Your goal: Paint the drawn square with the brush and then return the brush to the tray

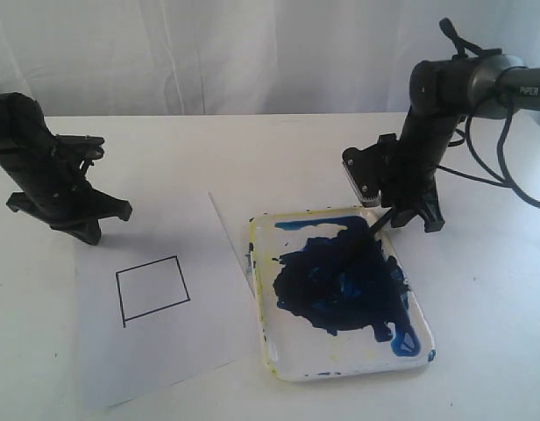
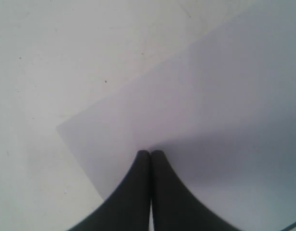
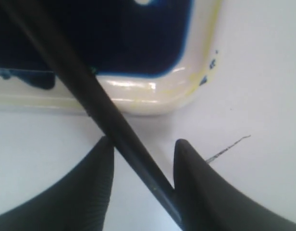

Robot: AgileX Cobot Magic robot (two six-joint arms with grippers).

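Closest up, at the right gripper (image 3: 144, 141): jaws part shut, with the brush (image 3: 80, 82) crossing the gap askew, touching one jaw near its tip and the other farther back. Risks a slanted pinch that rolls or twists the thin handle out, or a loose lift that flicks paint. Just ahead of the jaws, the tray (image 3: 153, 103) rim under the handle, with the brush's far end lost in the dark blue blotch (image 3: 114, 38); could drag or tip the tray on a skewed pull. Well off to one side, the drawn square (image 1: 152, 289), unpainted on the paper (image 1: 165, 351); may drip on the way across. Left gripper (image 2: 150, 154) pressed shut on nothing, tips over the sheet's edge, contact impossible to tell; risks a sliding sheet under the first stroke if not pinned.
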